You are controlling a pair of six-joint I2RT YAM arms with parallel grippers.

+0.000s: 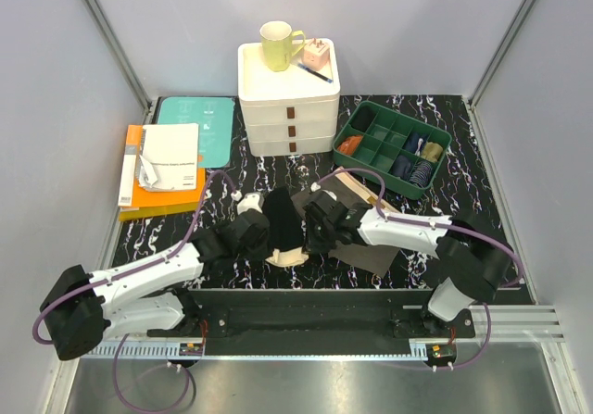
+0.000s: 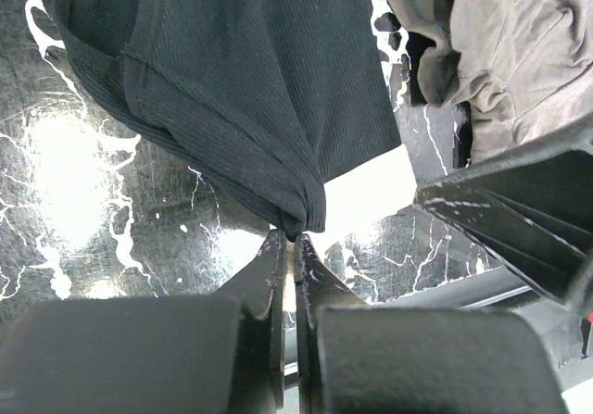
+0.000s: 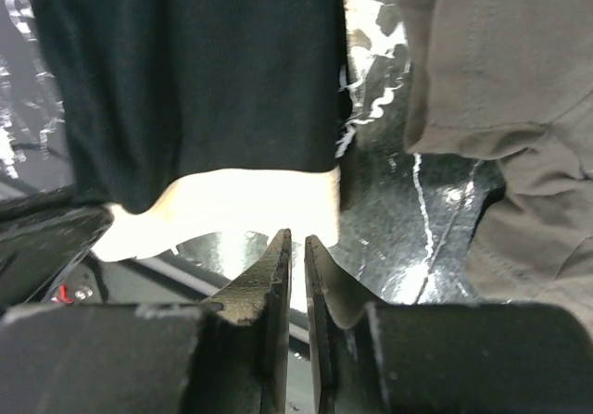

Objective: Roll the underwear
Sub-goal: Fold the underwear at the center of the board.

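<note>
**Limp cloth, pinched at one edge only**

The left gripper is clamped tight on a gathered fold at the edge of the black brief. The rest of that brief spreads away ahead of its tips. The right gripper has its jaws a narrow slit apart with nothing between them. The beige waistband lies just ahead of its tips and slightly to their left, and the olive brief is crumpled off to their right on the table. From above, the black brief sits between the two grippers.

The fabric looks light, thin and entirely limp, and it puckers into pleats where the left pinch bites. It will likely sag, stretch and bunch rather than hold a shape, so one grip would drag it into a rope. The waistband is the thicker, firmer strip and probably the best hold. Taking it at both ends, one gripper each, should keep the roll even. The glossy table may let the cloth slide.
</note>
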